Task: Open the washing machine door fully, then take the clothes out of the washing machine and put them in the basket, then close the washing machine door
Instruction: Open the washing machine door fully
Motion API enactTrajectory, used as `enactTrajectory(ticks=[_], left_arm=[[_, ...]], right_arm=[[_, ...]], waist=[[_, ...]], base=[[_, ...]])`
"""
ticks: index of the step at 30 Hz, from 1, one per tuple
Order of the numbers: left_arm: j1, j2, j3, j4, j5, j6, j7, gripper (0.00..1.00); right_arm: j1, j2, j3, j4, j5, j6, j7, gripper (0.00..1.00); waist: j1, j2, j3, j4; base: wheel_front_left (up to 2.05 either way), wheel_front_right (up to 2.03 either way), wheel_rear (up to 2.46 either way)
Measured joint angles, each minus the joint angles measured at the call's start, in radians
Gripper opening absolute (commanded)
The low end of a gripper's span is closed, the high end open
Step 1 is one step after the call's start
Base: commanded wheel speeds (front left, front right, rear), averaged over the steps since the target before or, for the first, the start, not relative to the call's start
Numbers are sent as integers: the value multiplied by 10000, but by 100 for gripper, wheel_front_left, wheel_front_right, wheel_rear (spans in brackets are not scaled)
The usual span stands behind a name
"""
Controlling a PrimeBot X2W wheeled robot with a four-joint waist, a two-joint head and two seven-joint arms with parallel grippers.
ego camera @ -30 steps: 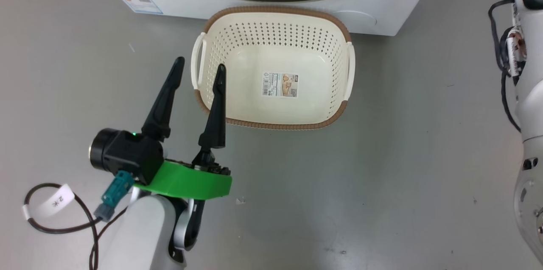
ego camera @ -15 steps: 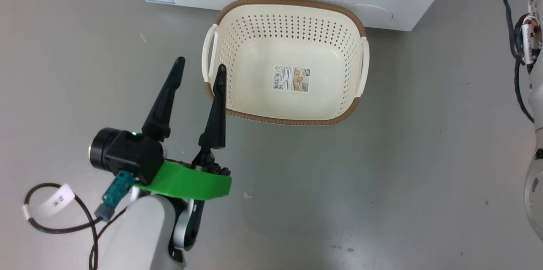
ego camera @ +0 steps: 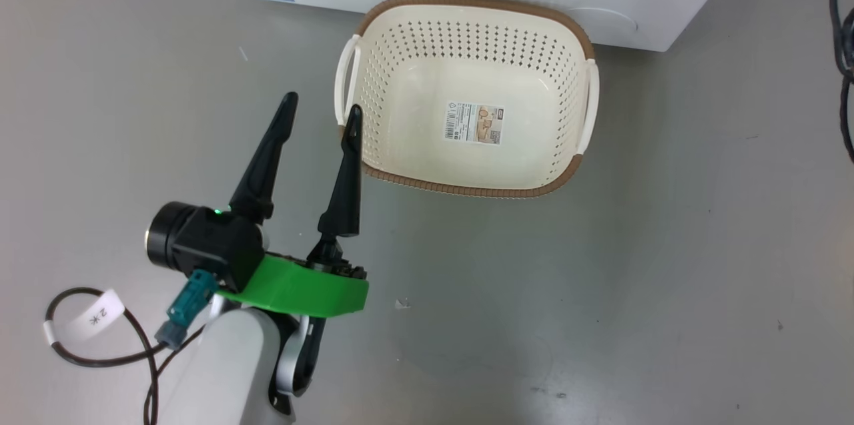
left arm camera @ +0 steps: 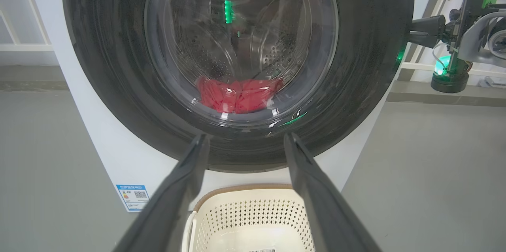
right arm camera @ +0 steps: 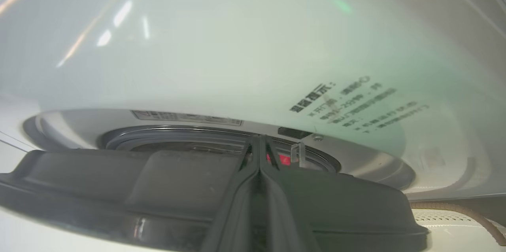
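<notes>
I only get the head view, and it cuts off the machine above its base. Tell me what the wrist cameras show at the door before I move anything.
Observer: In the left wrist view, the clothes lie red at the bottom of the drum, behind the glass of the washing machine door.
Operator: Report the right gripper.
Observer: The right gripper has its fingers pressed together at the door's right edge.
Operator: Say whether the door is open.
Observer: It is only ajar. The right wrist view shows a narrow gap between the door's rim and the front of the washing machine.
</notes>
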Motion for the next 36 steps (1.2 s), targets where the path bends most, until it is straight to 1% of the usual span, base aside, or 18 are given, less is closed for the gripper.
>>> enactTrajectory(ticks=[8, 14, 20, 36], left_arm=[[0, 0, 6, 4, 2, -6, 0, 100], [0, -2, 17, 50, 2, -6, 0, 100], [0, -2, 36, 67, 2, -6, 0, 100], [16, -2, 184, 173, 2, -15, 0, 100]], right_arm=[[-104, -81, 13, 213, -157, 0, 439, 0], [-106, -61, 61, 174, -157, -71, 673, 0], [101, 21, 201, -186, -153, -71, 930, 0], [1271, 184, 255, -1095, -73, -71, 1448, 0]], waist=[[0, 0, 43, 74], [0, 0, -36, 28], [-1, 0, -220, -36], [0, 0, -684, -107]], base=[[0, 0, 0], [0, 0, 0], [0, 0, 0], [0, 0, 0]])
